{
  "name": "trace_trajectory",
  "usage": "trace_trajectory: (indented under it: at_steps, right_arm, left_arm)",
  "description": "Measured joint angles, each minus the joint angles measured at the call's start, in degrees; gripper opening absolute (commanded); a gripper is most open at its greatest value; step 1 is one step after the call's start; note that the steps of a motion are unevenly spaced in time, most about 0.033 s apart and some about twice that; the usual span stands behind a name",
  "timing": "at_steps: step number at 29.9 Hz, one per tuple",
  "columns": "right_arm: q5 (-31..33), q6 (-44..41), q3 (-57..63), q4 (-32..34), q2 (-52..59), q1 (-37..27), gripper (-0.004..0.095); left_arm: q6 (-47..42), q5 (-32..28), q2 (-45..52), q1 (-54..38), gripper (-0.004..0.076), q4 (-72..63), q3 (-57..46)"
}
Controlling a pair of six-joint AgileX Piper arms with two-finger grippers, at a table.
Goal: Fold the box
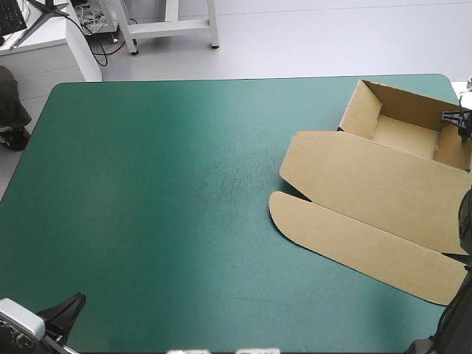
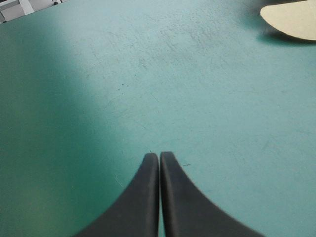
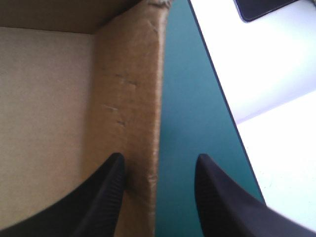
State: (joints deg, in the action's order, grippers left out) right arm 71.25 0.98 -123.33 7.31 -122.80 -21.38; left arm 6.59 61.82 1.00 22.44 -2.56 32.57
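Note:
The brown box (image 1: 369, 192) lies at the table's right side as an open tray (image 1: 402, 136) with its lid and rounded front flap flat toward the table's middle. My right gripper (image 1: 459, 118) is at the tray's right wall, open. In the right wrist view the gripper (image 3: 159, 160) straddles that wall (image 3: 133, 89), one finger inside over the tray floor (image 3: 44, 98) and one outside over the cover. My left gripper (image 1: 70, 306) hovers over the near left corner, shut (image 2: 159, 155) and holding nothing; the rounded flap (image 2: 291, 19) shows far ahead of it.
The teal-green cover (image 1: 169, 192) stretches bare from the box to the table's left edge. The table's right edge (image 3: 212, 74) runs a narrow strip beyond the tray's right wall, with pale floor past it.

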Motion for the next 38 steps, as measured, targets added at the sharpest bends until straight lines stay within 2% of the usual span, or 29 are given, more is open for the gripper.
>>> trace_trajectory:
  at_steps: [4,9,12,17,20,22,31,34,38]
  right_arm:
    - [0.0,1.2,0.0,-0.9,4.9,0.0,0.0502]
    - [0.1,5.1,0.0,-5.0,14.5,0.5,0.0499]
    - [0.1,6.3,0.0,-6.6,20.6,2.2,0.0447]
    - [0.1,6.9,0.0,-7.3,28.8,8.0,0.0218]
    - [0.2,8.1,1.3,-8.0,33.9,13.6,0.005]
    - [0.2,9.3,4.2,-8.8,37.9,17.8,-0.0019]
    - [0.2,11.4,28.4,-10.0,57.1,34.0,-0.0016]
    - [-0.6,11.4,37.8,-10.5,64.0,36.6,-0.0016]
    - [-5.1,11.5,49.1,-12.6,74.5,37.5,-0.0016]
  left_arm:
    - [0.0,0.0,0.0,0.0,-0.001,0.0,0.0]
    - [0.0,-0.1,0.0,0.0,-0.001,0.0,0.0]
    - [0.0,-0.1,0.0,0.0,-0.001,-0.1,0.0]
    - [0.0,-0.1,0.0,0.0,-0.001,-0.1,0.0]
    - [0.0,-0.1,0.0,0.0,-0.001,-0.1,0.0]
    - [0.0,-0.1,0.0,0.0,-0.001,-0.1,0.0]
    - [-0.5,-0.1,0.0,0.0,-0.001,-0.1,0.0]
    - [-1.6,-0.1,0.0,0.0,-0.001,-0.1,0.0]
    - [-2.0,-0.3,0.0,0.0,-0.001,-0.1,-0.8]
